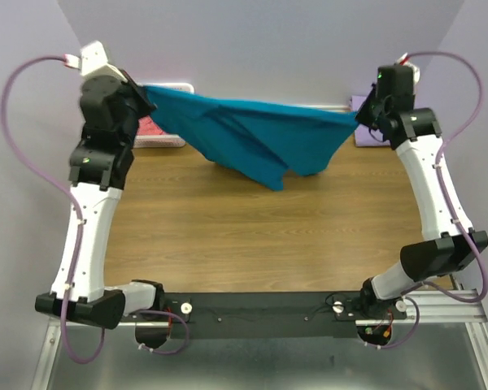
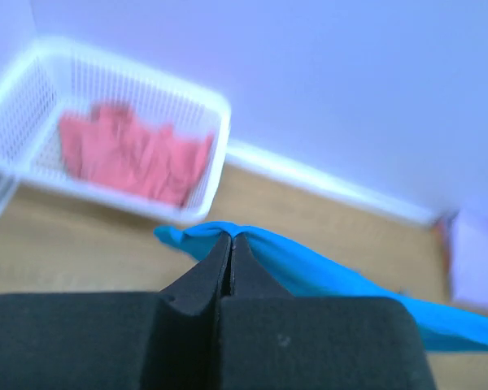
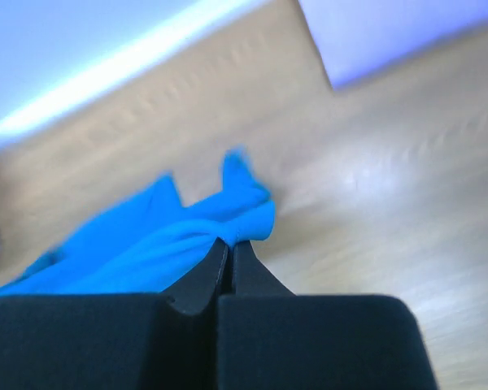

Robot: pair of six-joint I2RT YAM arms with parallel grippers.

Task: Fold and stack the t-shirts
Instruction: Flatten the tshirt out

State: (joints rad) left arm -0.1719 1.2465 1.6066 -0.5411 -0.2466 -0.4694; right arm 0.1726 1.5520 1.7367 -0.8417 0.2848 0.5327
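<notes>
Left fingers, right fingers pinch 1 teal t-shirt; 1 coral t-shirt apart.

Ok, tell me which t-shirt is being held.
The teal-blue t-shirt, stretched between the left claw and right claw. The coral-pink one lies in the white basket; the lavender one lies apart at the far right.

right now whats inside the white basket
A crumpled coral-pink t-shirt lies inside the white basket. Whatever may be under it is covered, and from above the left arm hides much of the basket.
</notes>
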